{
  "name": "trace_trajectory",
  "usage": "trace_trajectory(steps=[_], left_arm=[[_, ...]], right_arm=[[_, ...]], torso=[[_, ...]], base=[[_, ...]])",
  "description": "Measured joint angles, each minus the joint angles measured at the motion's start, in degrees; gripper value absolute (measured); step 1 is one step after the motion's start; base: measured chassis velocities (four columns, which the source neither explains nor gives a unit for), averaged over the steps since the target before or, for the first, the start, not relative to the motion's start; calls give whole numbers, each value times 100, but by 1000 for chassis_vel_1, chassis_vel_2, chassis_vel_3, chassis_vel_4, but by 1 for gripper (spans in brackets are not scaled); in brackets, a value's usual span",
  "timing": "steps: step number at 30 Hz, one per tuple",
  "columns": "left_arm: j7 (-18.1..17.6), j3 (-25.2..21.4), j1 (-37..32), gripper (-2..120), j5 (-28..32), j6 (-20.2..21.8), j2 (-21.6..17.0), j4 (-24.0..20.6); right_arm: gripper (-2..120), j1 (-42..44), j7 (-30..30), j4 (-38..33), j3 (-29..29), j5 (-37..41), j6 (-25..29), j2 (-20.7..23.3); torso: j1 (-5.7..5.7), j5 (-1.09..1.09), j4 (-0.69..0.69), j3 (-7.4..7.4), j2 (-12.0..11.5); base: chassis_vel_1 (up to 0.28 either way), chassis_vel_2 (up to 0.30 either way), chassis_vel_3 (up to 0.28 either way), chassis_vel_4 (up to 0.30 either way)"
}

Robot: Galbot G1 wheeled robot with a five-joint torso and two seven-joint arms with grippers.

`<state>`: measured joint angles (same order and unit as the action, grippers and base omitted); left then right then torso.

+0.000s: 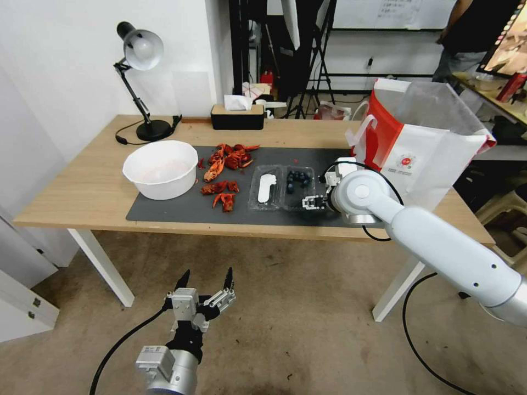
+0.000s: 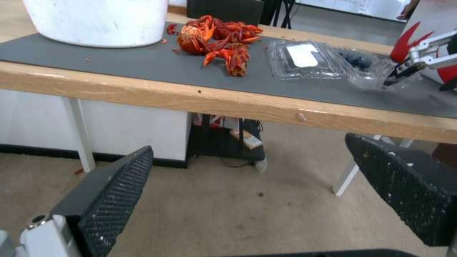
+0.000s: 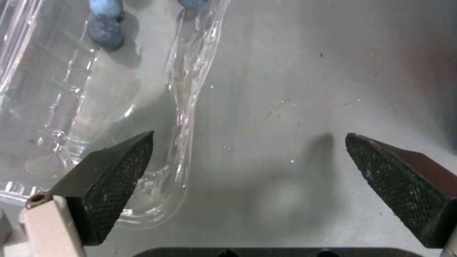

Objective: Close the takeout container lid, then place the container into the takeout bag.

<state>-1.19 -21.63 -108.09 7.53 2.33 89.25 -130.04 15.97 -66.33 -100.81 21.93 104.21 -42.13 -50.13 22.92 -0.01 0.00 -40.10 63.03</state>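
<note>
We find the container (image 1: 281, 188) lying open on the table's mat, lid (image 1: 265, 188) at 9 o'clock. Right claw (image 1: 314, 203), wide, sits at its 4 o'clock corner; left claw (image 1: 206, 281) hangs wide, well apart.

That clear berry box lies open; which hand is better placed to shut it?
Probably the right hand: it is open at the container rim on the mat. The left hand hangs open in front of the table, well short of it.

container (image 1: 299, 186) open flat on mat, lid (image 1: 265, 188) label-up beside blueberries; takeout bag (image 1: 422, 142) upright, open, right.
</note>
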Motion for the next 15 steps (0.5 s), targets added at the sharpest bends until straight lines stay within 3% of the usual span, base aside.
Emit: trace_trajectory(steps=[8,15], left_arm=[[0,-4,-3,100,-7,-10,9,12],[-2,-26,-23,100,-2,-18,22,-42]], right_arm=[[100,121,193,-60,-181,-292,0,13],[100,625,1429,-395,-732,-1965,178,170]], torso=[[0,1,0,0,0],[0,1,0,0,0]], base=[[0,0,0,0],[0,0,0,0]])
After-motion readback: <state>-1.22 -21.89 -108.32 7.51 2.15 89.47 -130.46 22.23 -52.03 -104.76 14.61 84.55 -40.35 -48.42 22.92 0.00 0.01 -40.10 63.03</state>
